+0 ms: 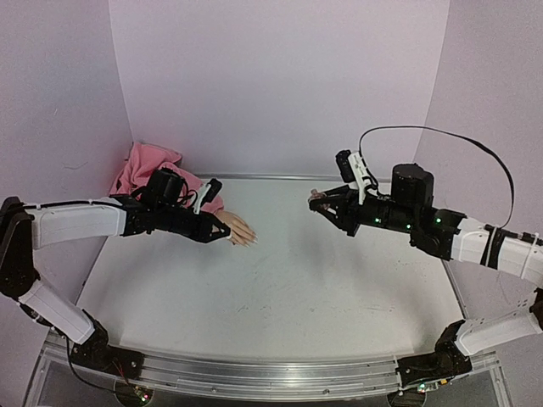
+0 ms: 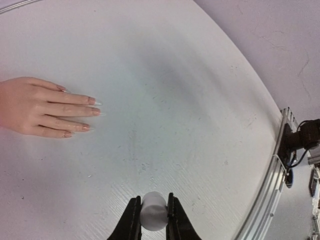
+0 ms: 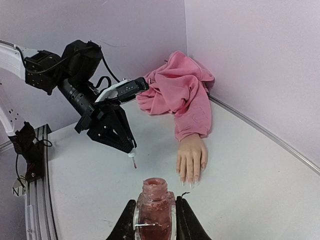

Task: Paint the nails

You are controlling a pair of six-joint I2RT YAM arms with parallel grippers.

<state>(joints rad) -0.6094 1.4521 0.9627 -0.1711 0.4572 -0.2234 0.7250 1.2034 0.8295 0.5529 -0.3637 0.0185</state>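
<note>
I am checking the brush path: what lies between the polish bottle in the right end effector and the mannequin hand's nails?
Only bare table. The top external view shows nothing between the polish bottle and the nails; the right wrist view agrees.

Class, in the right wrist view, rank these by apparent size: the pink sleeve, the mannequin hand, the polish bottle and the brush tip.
1. Pink sleeve.
2. Polish bottle and mannequin hand: they look alike, and the bottle sits nearest the camera, so unranked.
3. Brush tip, smallest.

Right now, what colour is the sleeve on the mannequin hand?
Pink; the sleeve shows best in the right wrist view.
</note>
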